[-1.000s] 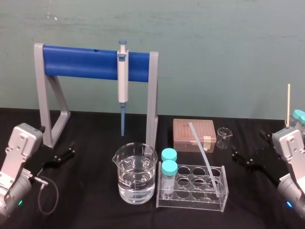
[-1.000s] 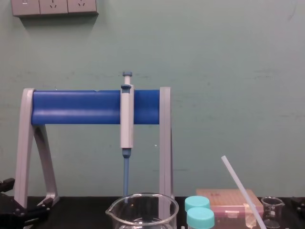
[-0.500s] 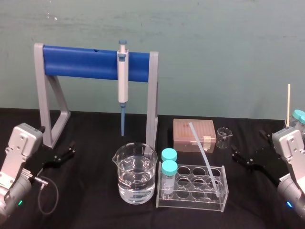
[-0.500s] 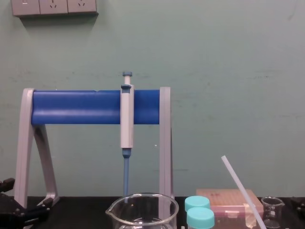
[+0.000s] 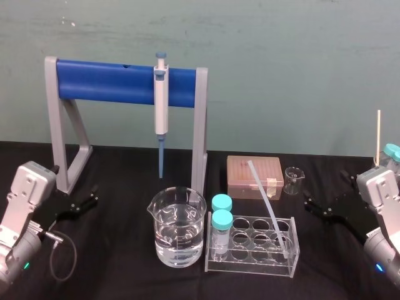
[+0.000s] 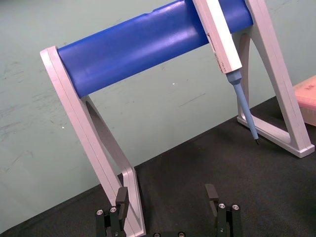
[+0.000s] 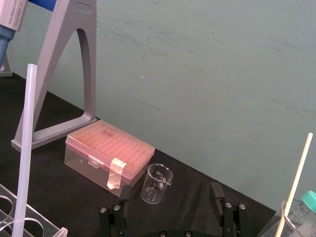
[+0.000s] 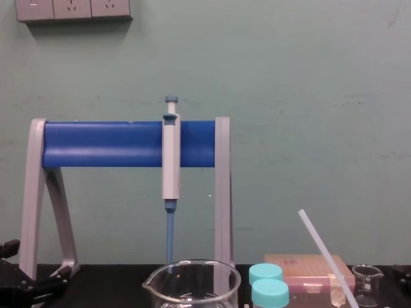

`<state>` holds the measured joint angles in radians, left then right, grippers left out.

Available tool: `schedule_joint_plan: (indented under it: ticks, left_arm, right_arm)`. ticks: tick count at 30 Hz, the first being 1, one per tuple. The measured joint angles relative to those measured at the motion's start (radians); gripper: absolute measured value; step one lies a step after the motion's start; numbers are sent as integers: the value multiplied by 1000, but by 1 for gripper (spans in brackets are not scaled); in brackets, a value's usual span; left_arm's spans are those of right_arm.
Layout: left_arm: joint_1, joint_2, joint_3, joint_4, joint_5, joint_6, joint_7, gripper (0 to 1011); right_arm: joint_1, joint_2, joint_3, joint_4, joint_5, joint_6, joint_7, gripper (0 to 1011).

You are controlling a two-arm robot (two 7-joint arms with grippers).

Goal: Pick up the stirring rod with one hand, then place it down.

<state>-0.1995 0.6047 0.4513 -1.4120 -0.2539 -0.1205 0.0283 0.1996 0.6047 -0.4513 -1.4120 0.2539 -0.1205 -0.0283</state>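
- Left gripper (image 6: 167, 194): sits low over the left of the black table (image 5: 125, 275), near the stand's left foot. Its fingers are spread wide with nothing between them. A grey cable (image 5: 62, 257) loops on the cloth beside the arm.
- Sockets (image 8: 74, 9): a white row high on the green wall in the chest view, with no lettering that can be read.
- Stand (image 5: 106, 82): grey legs under a blue crossbar, at the back of the table.
- Pipette (image 5: 161, 107): hangs upright from the crossbar near the stand's right leg, with its blue tip pointing down behind the beaker. Any print on it is too small to read.
- Beaker (image 5: 177, 228): large, clear and part full of clear liquid, just left of the rack.
- Rack (image 5: 251, 245): clear plastic with round wells. Two vials (image 5: 221, 220) with teal caps stand at its left end.
- Rod (image 5: 265, 200): its foot is in a well at the rack's right end (which row, I cannot tell). It tilts up and back to the left, so its top crosses in front of the box. Neither gripper touches it.
- Box (image 5: 254, 176): pink, lid shut, with a tab of tape (image 7: 115, 173) on the front.
- Small beaker (image 7: 157, 182): just right of the box. It has white printed marks that are not legible.
- Right gripper (image 7: 171, 192): low at the table's right, near the small beaker, with its fingers wide apart and nothing held.
- Stick (image 5: 377, 134): thin and pale, upright at the far right.
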Motion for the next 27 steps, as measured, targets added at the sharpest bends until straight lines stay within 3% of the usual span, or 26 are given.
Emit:
schedule_joint_plan:
  ticks: [27]
  left_arm:
    - [0,0,0,0,0,0,0,1000]
  right_arm:
    - [0,0,0,0,0,0,0,1003]
